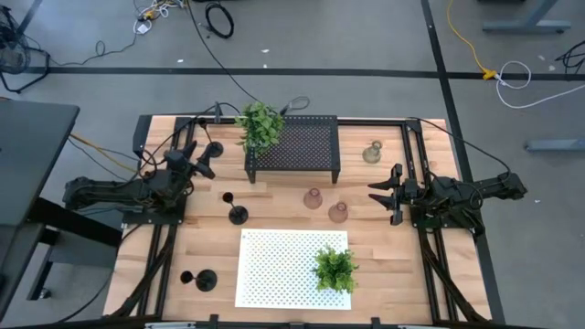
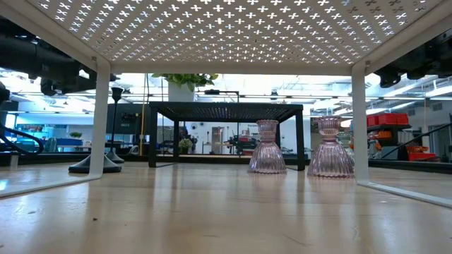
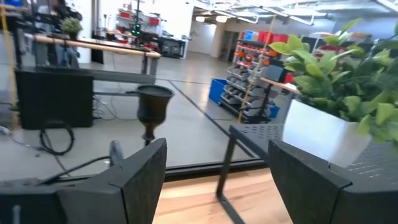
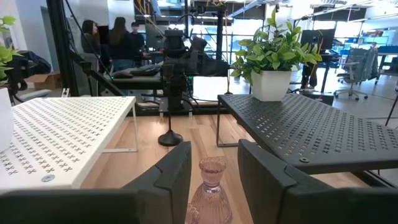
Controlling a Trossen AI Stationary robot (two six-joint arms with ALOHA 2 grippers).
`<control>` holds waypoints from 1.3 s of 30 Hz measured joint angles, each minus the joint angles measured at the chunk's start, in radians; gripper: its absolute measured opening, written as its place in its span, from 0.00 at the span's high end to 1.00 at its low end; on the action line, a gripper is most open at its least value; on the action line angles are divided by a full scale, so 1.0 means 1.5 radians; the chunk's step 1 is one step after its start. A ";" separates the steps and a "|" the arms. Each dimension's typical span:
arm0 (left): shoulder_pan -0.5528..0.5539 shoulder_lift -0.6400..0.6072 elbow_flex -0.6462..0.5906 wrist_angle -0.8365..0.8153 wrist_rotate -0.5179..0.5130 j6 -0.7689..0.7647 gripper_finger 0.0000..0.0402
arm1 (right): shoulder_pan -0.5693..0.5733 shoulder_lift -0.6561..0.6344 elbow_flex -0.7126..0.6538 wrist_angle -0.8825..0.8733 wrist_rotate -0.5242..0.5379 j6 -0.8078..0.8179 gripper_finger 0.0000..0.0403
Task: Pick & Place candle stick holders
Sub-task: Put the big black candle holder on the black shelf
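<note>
Slim black holders stand on their round bases: one (image 1: pixel 213 146) just beyond my left gripper (image 1: pixel 196 163), its cup (image 3: pixel 153 102) showing above one finger, one at mid-table (image 1: pixel 238 215), one near the front left (image 1: pixel 207 280). Two pink glass holders (image 1: pixel 313 198) (image 1: pixel 339 212) stand at the centre. The olive-green one (image 1: pixel 371 152) stands at the far right. My right gripper (image 1: pixel 382 194) is open and empty, right of the pink pair; one pink holder (image 4: pixel 211 186) shows ahead between its fingers, apart from them. My left gripper (image 3: pixel 217 180) is open and empty.
A black mesh rack (image 1: pixel 306 146) with a potted plant (image 1: pixel 260 125) stands at the far middle. A white perforated rack (image 1: pixel 274 265) with a second plant (image 1: pixel 335 268) stands at the near middle. People stand in the room beyond the table (image 4: pixel 118 37).
</note>
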 joint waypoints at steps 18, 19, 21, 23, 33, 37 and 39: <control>0.000 0.000 0.000 -0.027 -0.001 0.006 0.30 | 0.000 0.000 0.000 0.023 0.000 0.002 0.67; 0.000 0.000 0.000 -0.027 -0.001 0.003 0.30 | 0.000 0.000 0.000 0.028 0.000 -0.002 0.67; 0.002 0.000 0.000 -0.030 -0.006 -0.009 0.30 | 0.000 0.000 0.000 0.047 0.007 -0.001 0.67; 0.011 0.000 0.000 -0.045 -0.032 -0.010 0.30 | 0.000 0.000 0.000 0.070 0.009 0.013 0.67; 0.130 0.024 -0.002 -0.087 0.006 -0.023 0.30 | 0.000 0.000 0.000 0.120 0.005 0.043 0.67; 0.193 0.066 -0.002 -0.074 0.081 -0.021 0.30 | 0.000 0.000 0.000 0.122 0.005 0.039 0.67; 0.225 0.093 -0.002 -0.073 0.097 -0.021 0.30 | 0.000 0.000 0.000 0.122 0.006 0.038 0.67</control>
